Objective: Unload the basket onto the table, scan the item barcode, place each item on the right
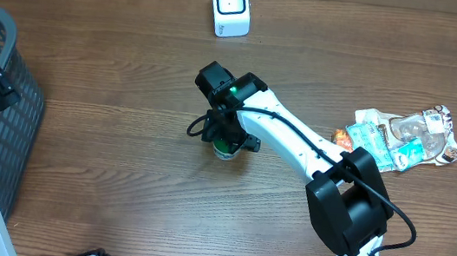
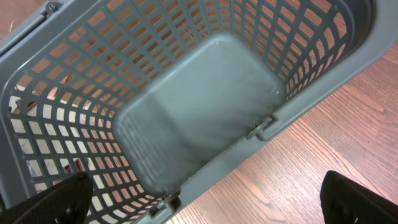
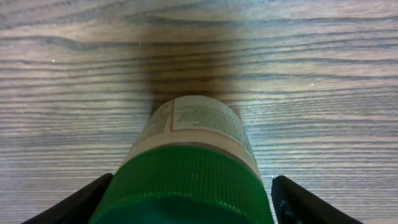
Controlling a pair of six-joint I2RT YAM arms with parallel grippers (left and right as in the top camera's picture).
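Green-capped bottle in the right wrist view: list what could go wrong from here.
1. The right gripper flanks only the ribbed green cap of the bottle. A grip that high may slip, or tip the standing bottle on the table.
2. No barcode shows on the label's visible panel. The bottle may reach the scanner turned the wrong way and fail to read.
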